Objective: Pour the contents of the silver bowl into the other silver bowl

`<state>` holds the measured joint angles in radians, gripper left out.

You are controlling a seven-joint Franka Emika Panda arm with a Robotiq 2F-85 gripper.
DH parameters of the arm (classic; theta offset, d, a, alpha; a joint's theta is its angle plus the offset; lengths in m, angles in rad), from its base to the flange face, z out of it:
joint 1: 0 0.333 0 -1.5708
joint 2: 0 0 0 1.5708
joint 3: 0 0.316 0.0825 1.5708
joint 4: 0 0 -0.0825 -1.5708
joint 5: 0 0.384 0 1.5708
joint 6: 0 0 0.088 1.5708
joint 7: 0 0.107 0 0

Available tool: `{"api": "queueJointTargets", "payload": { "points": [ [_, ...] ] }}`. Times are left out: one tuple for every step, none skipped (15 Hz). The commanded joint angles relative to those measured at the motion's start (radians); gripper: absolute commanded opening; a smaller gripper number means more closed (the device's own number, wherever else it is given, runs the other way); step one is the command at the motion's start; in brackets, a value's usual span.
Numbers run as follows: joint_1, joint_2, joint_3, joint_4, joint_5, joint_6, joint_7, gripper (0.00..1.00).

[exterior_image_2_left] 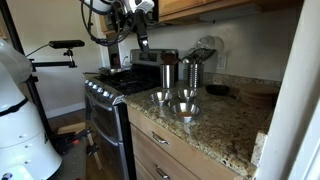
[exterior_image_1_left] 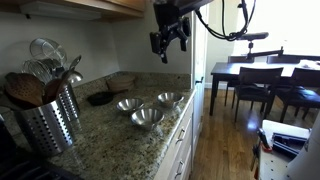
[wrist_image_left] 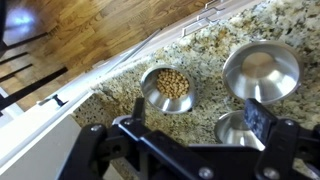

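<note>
**item: pincer high over three steel bowls on a stone bench**

pincer (exterior_image_1_left: 170,40): released. in the wrist view its two fingers (wrist_image_left: 258,118) stand wide apart with nothing between them. in both exterior views it hangs well above the bench (exterior_image_1_left: 105,140), touching nothing; also seen at (exterior_image_2_left: 143,40).

silver bowl (wrist_image_left: 172,88): small, round and shiny, upright on the bench. it holds a heap of small tan pieces (wrist_image_left: 174,82). it sits near the bench's front edge, below the pincer. in an exterior view it is the bowl nearest that edge (exterior_image_1_left: 170,98).

other silver bowl (wrist_image_left: 235,128): small and upright, partly hidden behind a finger in the wrist view, its contents not visible there. it lies farther in from the edge, near the first bowl but apart from it (exterior_image_1_left: 128,104).

wider steel bowl (wrist_image_left: 260,70): upright and empty, just beside the two small ones (exterior_image_1_left: 147,117).

utensil holder (exterior_image_1_left: 50,122): perforated steel, full of spoons and whisks, well apart from the bowls.

stove (exterior_image_2_left: 108,82): black, at one end of the bench.

dining table (exterior_image_1_left: 262,72): dark wood, with chairs, across a wooden floor (wrist_image_left: 90,35).
</note>
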<state>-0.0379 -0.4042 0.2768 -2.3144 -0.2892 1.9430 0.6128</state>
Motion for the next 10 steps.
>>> {"api": "queueJointTargets", "payload": {
  "points": [
    [-0.018,-0.011,-0.065,-0.065,0.006,0.026,0.069,1.0],
    [-0.021,-0.014,-0.081,-0.077,0.016,0.025,0.086,1.0],
    [-0.028,-0.018,-0.104,-0.099,0.029,0.038,0.102,1.0],
    [-0.034,-0.019,-0.122,-0.11,0.035,0.041,0.114,1.0],
    [-0.038,-0.023,-0.142,-0.13,0.047,0.06,0.125,1.0],
    [-0.041,-0.027,-0.152,-0.142,0.056,0.066,0.136,1.0],
    [-0.047,-0.025,-0.168,-0.154,0.066,0.089,0.141,1.0],
    [-0.052,-0.022,-0.177,-0.161,0.071,0.107,0.147,1.0],
    [-0.06,-0.014,-0.188,-0.166,0.069,0.133,0.146,1.0],
    [-0.066,-0.011,-0.195,-0.171,0.066,0.155,0.146,1.0]
  ]
}}
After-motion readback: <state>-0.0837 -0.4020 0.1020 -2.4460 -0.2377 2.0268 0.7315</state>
